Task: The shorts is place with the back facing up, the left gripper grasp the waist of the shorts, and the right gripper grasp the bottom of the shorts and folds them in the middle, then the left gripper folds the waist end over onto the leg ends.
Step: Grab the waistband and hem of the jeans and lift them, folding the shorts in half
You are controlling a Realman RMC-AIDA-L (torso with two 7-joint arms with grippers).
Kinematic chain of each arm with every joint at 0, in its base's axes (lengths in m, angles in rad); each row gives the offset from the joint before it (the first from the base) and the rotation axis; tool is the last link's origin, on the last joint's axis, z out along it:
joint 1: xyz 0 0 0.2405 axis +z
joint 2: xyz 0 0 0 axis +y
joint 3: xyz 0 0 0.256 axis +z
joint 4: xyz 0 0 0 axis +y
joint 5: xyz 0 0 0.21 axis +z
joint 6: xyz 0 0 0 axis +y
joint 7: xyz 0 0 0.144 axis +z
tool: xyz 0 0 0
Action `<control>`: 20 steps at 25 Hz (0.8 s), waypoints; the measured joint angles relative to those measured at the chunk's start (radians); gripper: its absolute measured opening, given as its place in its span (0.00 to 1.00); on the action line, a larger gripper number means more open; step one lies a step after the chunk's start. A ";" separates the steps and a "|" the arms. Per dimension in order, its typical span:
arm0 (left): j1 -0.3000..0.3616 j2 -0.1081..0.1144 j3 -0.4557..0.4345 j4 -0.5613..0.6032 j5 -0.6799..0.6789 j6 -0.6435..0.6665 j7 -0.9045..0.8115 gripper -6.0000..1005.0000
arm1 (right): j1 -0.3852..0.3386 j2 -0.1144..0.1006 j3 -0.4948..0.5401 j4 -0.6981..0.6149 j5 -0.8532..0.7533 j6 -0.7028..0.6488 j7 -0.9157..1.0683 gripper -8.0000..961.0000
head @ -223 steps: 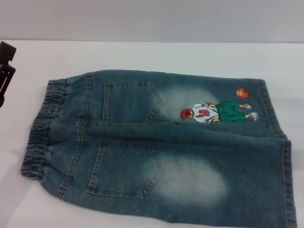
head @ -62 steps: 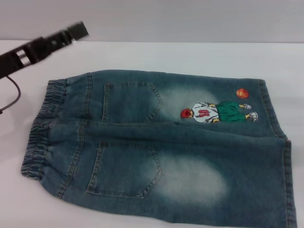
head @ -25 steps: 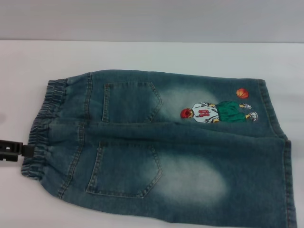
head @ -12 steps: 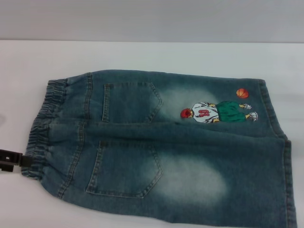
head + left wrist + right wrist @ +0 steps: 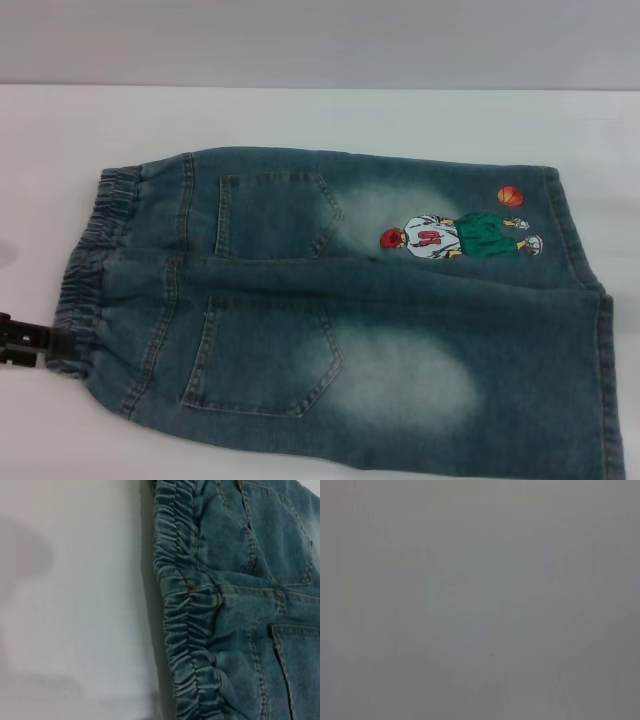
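Blue denim shorts (image 5: pixel 340 310) lie flat on the white table, back side up with two rear pockets and a cartoon basketball-player patch (image 5: pixel 455 237) showing. The gathered elastic waist (image 5: pixel 85 280) points to the left, the leg ends (image 5: pixel 590 330) to the right. My left gripper (image 5: pixel 28 342) is a black shape at the left edge, right against the near end of the waistband. The left wrist view looks onto the ruched waist (image 5: pixel 187 615) from close up, without fingers showing. My right gripper is out of view; its wrist view is a blank grey surface.
White table (image 5: pixel 330 115) surface runs behind the shorts to a grey wall (image 5: pixel 320 40). A bare strip of table (image 5: pixel 75 605) lies to the left of the waistband. The shorts' near-right corner runs out of the head view.
My left arm swung down from the far left above the table to the near end of the waistband, then slid slightly nearer in the last half second. The shorts have not shifted.
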 joint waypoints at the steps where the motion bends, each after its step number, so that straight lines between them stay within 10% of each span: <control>1: 0.000 -0.005 -0.001 0.000 0.009 -0.002 0.000 0.75 | 0.000 0.000 0.000 0.000 0.000 0.000 0.000 0.58; 20: -0.006 -0.023 -0.007 -0.001 0.038 -0.028 -0.011 0.75 | 0.001 -0.003 0.000 -0.003 -0.006 0.000 0.000 0.58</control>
